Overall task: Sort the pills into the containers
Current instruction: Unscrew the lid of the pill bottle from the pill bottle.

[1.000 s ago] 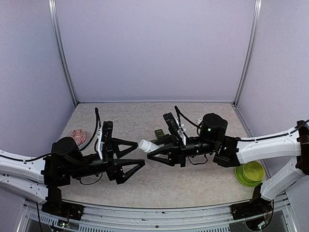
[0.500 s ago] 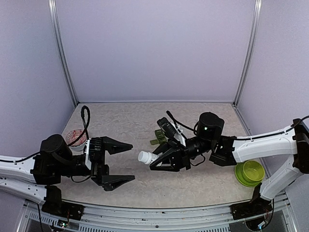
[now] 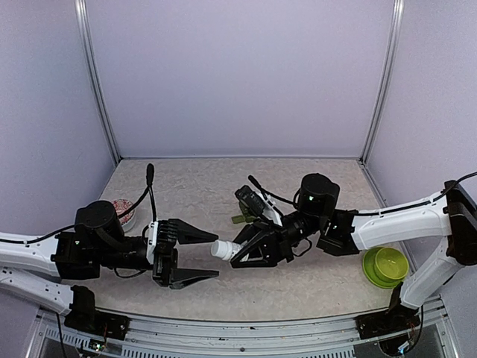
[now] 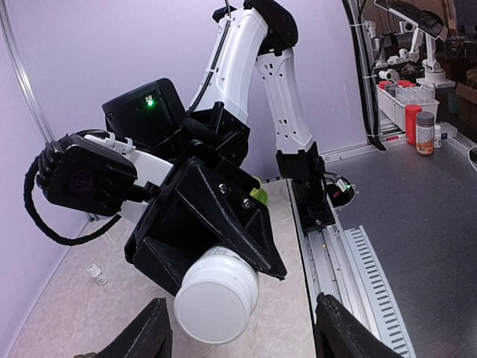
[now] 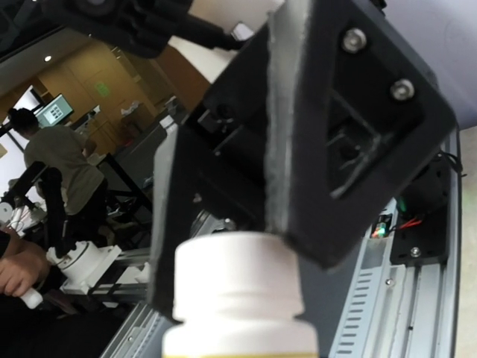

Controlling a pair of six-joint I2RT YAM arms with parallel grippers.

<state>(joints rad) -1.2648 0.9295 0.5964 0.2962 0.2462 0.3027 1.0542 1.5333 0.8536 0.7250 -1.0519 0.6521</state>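
Top external view: the right gripper [image 3: 240, 252] clamps a white bottle [image 3: 222, 250] above the table [image 3: 194, 186], cap pointing at the left arm. The left gripper [image 3: 216, 257] fingers [image 4: 149, 335] stand apart, flanking the cap without contact.

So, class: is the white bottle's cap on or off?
On. The white bottle, held sideways in the right hand, points a closed white cap at the left hand, whose fingers flank it without touching.

White pill bottle [image 3: 222, 248], lime-green bowl [image 3: 384, 266], red-and-white dish [image 3: 119, 209] — beige, marbled tabletop [image 3: 194, 186] — lilac walls [image 3: 238, 74].
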